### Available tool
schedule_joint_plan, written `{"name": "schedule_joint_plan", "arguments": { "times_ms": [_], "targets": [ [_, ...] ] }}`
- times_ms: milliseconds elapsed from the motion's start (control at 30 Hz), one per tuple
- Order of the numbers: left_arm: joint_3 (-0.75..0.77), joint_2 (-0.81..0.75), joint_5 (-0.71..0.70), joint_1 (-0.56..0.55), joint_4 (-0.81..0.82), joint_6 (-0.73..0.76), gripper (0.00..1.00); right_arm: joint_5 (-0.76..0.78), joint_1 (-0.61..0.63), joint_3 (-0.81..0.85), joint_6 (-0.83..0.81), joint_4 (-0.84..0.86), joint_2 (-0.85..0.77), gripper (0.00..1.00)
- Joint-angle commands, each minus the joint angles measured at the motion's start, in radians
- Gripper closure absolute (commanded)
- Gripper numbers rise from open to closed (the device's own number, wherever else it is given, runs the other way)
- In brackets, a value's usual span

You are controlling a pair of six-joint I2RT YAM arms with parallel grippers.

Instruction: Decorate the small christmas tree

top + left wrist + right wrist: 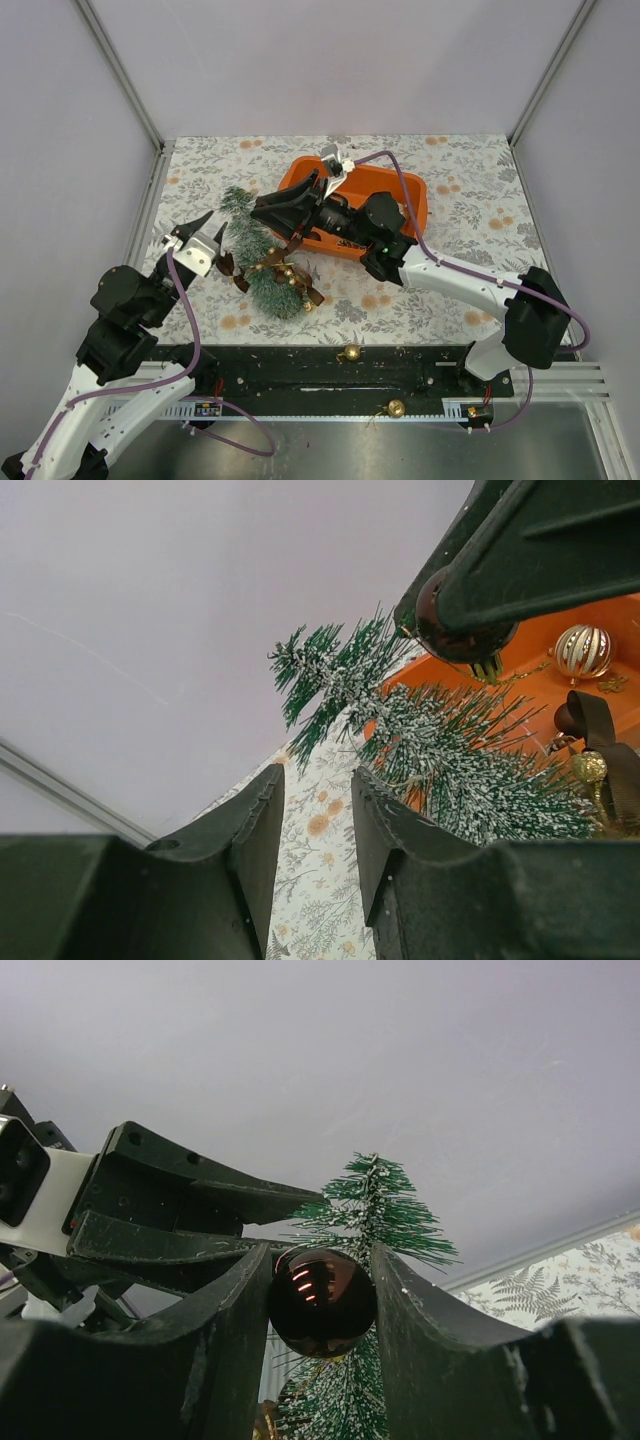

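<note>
The small christmas tree (258, 250) stands on the table, tip up, with a brown ribbon (272, 262) and small gold baubles (287, 272) near its base. My right gripper (263, 209) reaches over the tree's upper part and is shut on a dark red bauble (321, 1302), held just in front of the treetop (375, 1195). My left gripper (188, 228) is left of the tree, apart from it. It is open, and only tablecloth shows between its fingers (262, 825). From the left wrist, the tree (450, 760) lies to the right, below the right gripper (470, 605).
An orange tray (415, 200) stands behind the tree under the right arm, with a gold-and-white bauble (583, 650) in it. Two loose gold baubles (349, 352) (396, 408) rest on the black rail at the near edge. White walls enclose the table.
</note>
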Motion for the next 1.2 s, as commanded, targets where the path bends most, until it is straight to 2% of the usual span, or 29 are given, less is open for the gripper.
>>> {"name": "schedule_joint_plan", "arguments": {
  "times_ms": [0,300,1167],
  "targets": [
    [0.004,-0.003,0.020,0.006,0.049,-0.012,0.63,0.037,0.033,0.056,-0.091,-0.015,-0.024,0.62],
    [-0.007,-0.009,0.020,0.006,0.061,-0.017,0.63,0.008,0.060,0.162,-0.181,-0.105,-0.021,0.62],
    [-0.014,-0.008,0.036,0.006,0.062,-0.026,0.64,-0.032,0.060,0.328,-0.277,-0.156,0.099,0.59]
  ]
}}
